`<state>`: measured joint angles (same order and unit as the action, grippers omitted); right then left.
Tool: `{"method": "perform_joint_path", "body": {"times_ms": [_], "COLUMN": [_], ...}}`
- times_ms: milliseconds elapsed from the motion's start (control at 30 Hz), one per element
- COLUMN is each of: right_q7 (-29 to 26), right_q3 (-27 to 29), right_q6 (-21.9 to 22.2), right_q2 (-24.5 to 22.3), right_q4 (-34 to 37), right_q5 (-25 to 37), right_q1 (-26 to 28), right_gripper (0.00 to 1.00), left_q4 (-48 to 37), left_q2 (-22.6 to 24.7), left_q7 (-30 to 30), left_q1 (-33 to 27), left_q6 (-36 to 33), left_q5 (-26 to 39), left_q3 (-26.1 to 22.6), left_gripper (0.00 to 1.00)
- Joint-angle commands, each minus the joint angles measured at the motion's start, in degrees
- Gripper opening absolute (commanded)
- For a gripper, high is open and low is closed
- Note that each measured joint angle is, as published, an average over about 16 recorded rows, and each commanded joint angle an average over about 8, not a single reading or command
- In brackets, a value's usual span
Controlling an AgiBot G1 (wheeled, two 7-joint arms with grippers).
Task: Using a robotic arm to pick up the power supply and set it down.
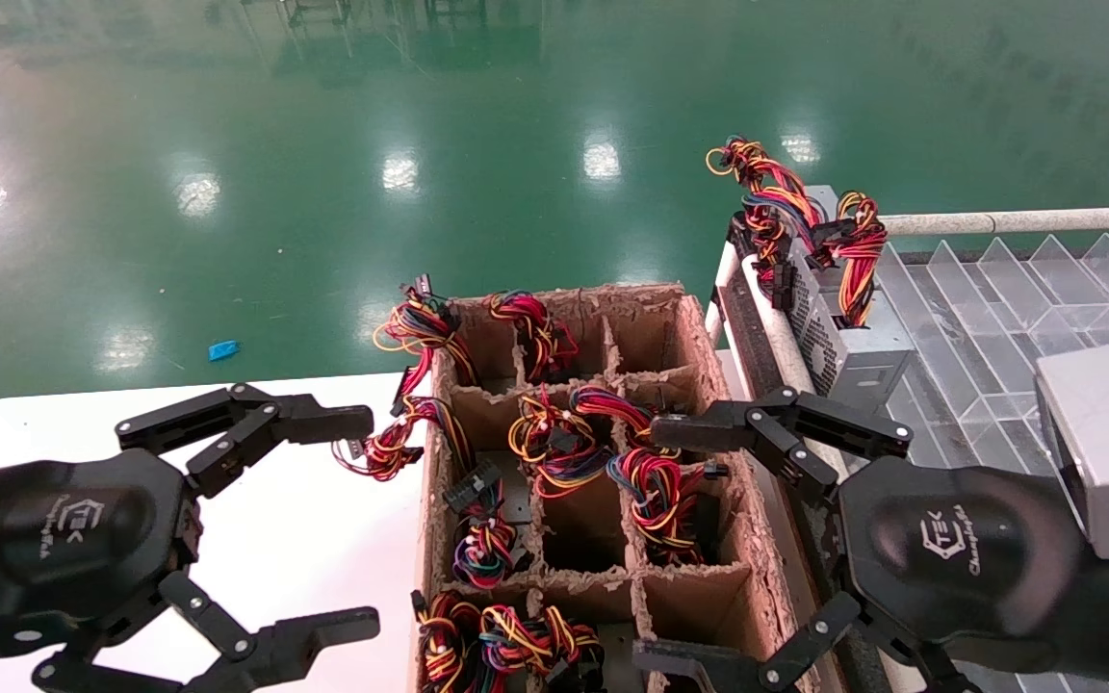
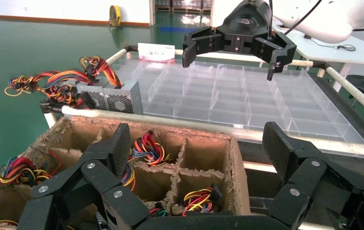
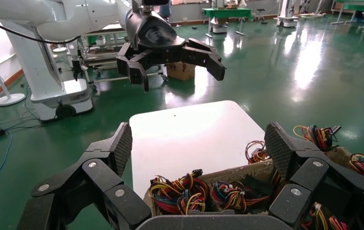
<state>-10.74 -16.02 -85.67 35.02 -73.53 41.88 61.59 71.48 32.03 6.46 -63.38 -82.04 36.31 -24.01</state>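
right claw (image 1: pixel 656 549) wide, over carton's (image 1: pixel 766 577) 3 o'clock edge | left claw (image 1: pixel 362 525) wide, above white surface (image 1: pixel 323 549) | two power supplies (image 1: pixel 838 327) at 1 o'clock on tray (image 1: pixel 997 318)

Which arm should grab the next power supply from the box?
Right, probably. The right gripper hangs open at the cardboard box's right edge, beside the clear tray; the left gripper is over the white table.

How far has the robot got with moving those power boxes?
Two power supplies already lie on the clear tray, their wires bunched at the far end. Nothing is in hand: the right pincer is open over the cardboard box, and the left pincer is open over the white table. Several wire bundles show in the box's compartments.
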Motion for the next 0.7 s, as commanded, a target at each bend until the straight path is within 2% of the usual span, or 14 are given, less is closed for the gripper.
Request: {"method": "perform_joint_path", "body": {"times_ms": [33,267,300,533,567,700], "right_q7": [0.0,0.0,0.0,0.0,0.0,0.0], "right_q3": [0.0,0.0,0.0,0.0,0.0,0.0], "right_q6": [0.0,0.0,0.0,0.0,0.0,0.0], "right_q2": [0.0,0.0,0.0,0.0,0.0,0.0], "right_q4": [0.0,0.0,0.0,0.0,0.0,0.0], "right_q5": [0.0,0.0,0.0,0.0,0.0,0.0], "right_q1": [0.0,0.0,0.0,0.0,0.0,0.0], "right_gripper": [1.00,1.00,1.00,1.00,1.00,1.00], "left_q4": [0.0,0.0,0.0,0.0,0.0,0.0], "left_q2": [0.0,0.0,0.0,0.0,0.0,0.0], "left_q7": [0.0,0.0,0.0,0.0,0.0,0.0], "left_q1": [0.0,0.0,0.0,0.0,0.0,0.0], "left_q6": [0.0,0.0,0.0,0.0,0.0,0.0], "left_q5": [0.0,0.0,0.0,0.0,0.0,0.0], "left_q3": [0.0,0.0,0.0,0.0,0.0,0.0], "left_gripper": [1.00,1.00,0.93,0.06,0.00,0.00]}}
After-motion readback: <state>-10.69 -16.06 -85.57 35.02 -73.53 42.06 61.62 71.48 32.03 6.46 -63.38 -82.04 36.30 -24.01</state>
